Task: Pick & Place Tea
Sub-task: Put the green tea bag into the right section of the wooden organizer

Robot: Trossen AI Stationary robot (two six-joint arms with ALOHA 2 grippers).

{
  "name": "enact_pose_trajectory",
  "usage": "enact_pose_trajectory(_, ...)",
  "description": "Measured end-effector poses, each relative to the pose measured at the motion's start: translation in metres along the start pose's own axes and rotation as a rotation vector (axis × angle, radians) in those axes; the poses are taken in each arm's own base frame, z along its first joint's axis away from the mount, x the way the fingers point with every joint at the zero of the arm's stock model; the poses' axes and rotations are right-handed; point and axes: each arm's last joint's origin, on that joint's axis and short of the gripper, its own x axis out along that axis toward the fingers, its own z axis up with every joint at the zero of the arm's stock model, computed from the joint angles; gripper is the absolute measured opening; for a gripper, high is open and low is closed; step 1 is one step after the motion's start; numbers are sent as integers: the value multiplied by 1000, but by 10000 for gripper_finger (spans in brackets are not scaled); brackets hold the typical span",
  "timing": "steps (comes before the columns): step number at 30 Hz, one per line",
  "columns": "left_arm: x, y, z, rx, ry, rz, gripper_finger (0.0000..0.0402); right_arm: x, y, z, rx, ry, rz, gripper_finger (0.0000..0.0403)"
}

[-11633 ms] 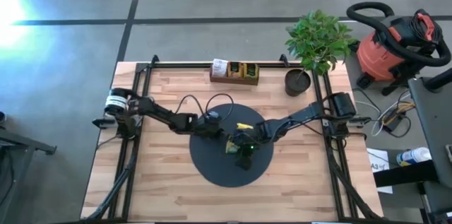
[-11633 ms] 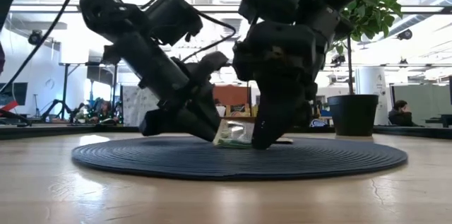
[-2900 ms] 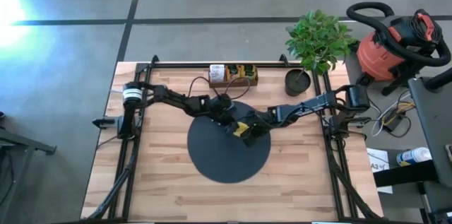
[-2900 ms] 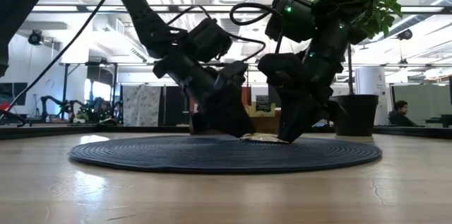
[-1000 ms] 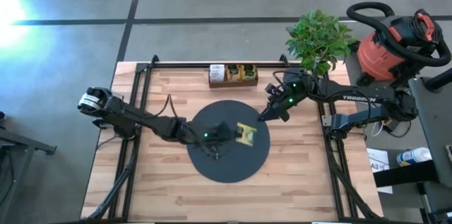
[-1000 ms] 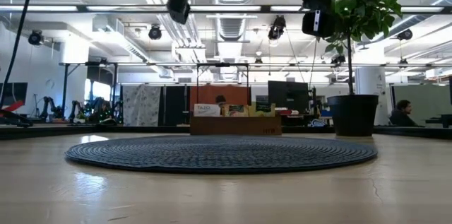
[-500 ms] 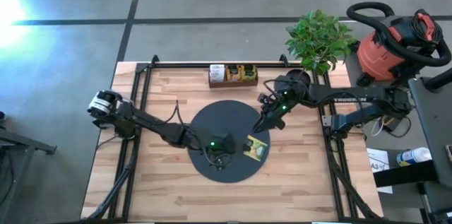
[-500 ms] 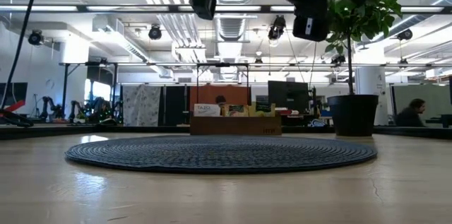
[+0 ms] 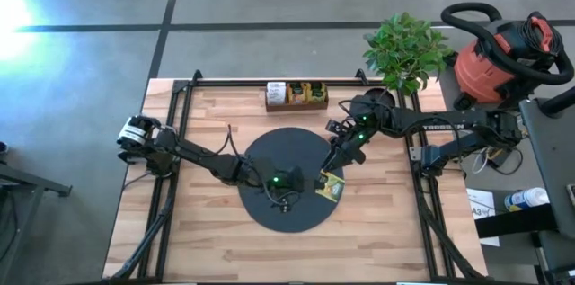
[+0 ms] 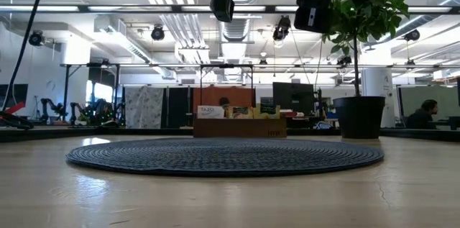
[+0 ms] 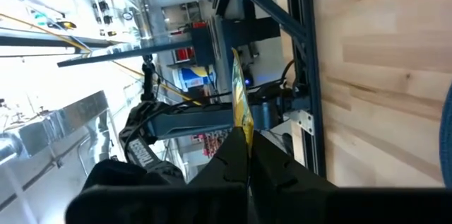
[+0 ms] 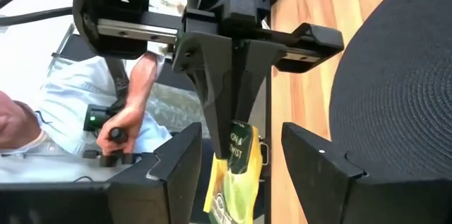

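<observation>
Mid-handoff here, I'd say. My left gripper has its fingers pinched tight on a yellow-green tea packet, held up in the air over the right edge of the black disc. My right gripper has its fingers half open around the packet's edge, not yet closed on it. In the right wrist view the packet hangs face-on, long axis pointing down from the pinch. Next I'd carry it toward the wooden tray at the tabletop's far edge.

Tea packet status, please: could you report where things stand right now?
Left gripper shut on tea packet, held above the disc. Right gripper half open, around the packet's edge. Nothing in the way.
</observation>
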Motion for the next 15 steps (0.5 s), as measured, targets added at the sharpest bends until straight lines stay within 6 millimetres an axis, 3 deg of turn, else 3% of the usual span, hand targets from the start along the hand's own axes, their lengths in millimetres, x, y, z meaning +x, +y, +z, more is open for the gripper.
enact_pose_trajectory(11,4,4,-15,-6,28,16,0,2,0,-1,-6,15,7,193)
enact_pose_trajectory(15,4,6,-17,-7,31,21,0,5,-1,-2,-6,29,10,173)
